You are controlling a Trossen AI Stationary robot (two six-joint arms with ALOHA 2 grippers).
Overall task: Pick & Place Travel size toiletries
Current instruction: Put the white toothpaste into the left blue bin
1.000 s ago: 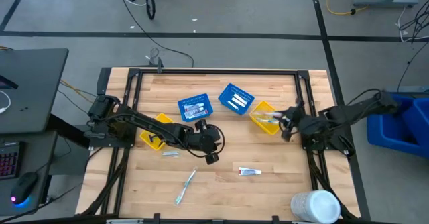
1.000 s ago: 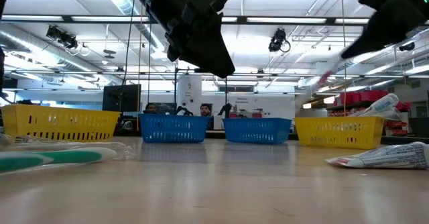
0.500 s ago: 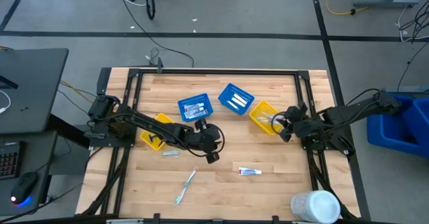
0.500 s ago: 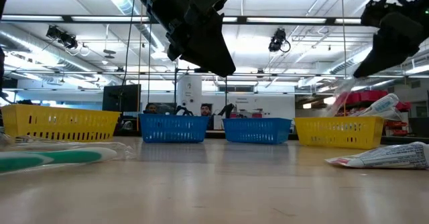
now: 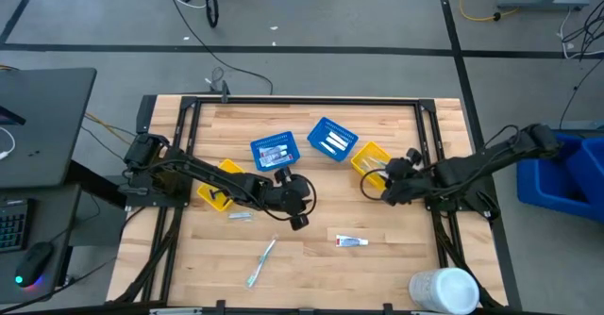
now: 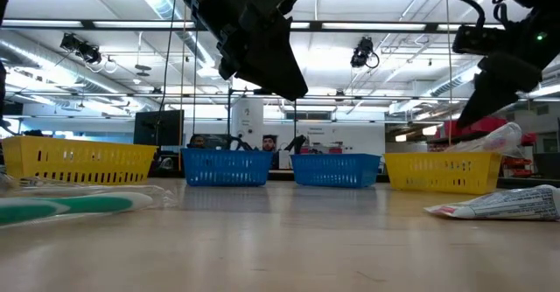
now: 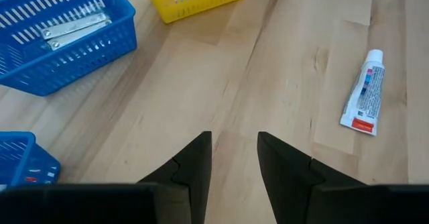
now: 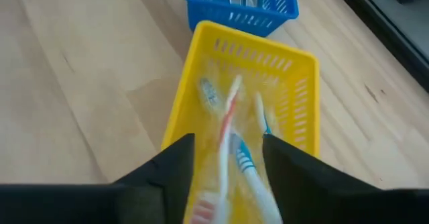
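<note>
The right-hand yellow basket (image 5: 371,159) holds wrapped toothbrushes (image 8: 231,140) with red and blue handles. My right gripper (image 8: 228,177) hovers open just above that basket's near end (image 5: 381,185), and the toothbrushes show between its fingers but lower down. My left gripper (image 7: 233,163) hangs open over bare wood at mid-table (image 5: 294,216). A white toothpaste tube (image 5: 351,241) lies flat in front of it (image 7: 362,93). A teal toothbrush (image 5: 261,261) lies near the front edge, and a small pale item (image 5: 240,215) lies by the left yellow basket (image 5: 219,185).
Two blue baskets (image 5: 275,152) (image 5: 332,139) with white items stand at the back centre. A large white cylinder (image 5: 444,291) stands at the front right corner. A black frame (image 5: 302,101) runs round the table. Bare wood lies between the tube and the baskets.
My right gripper has sunk and tipped farther down, moving a little toward the table's left and near edge over the yellow basket. The wrapped toothbrush that hung blurred below it a second ago has dropped into that basket.
</note>
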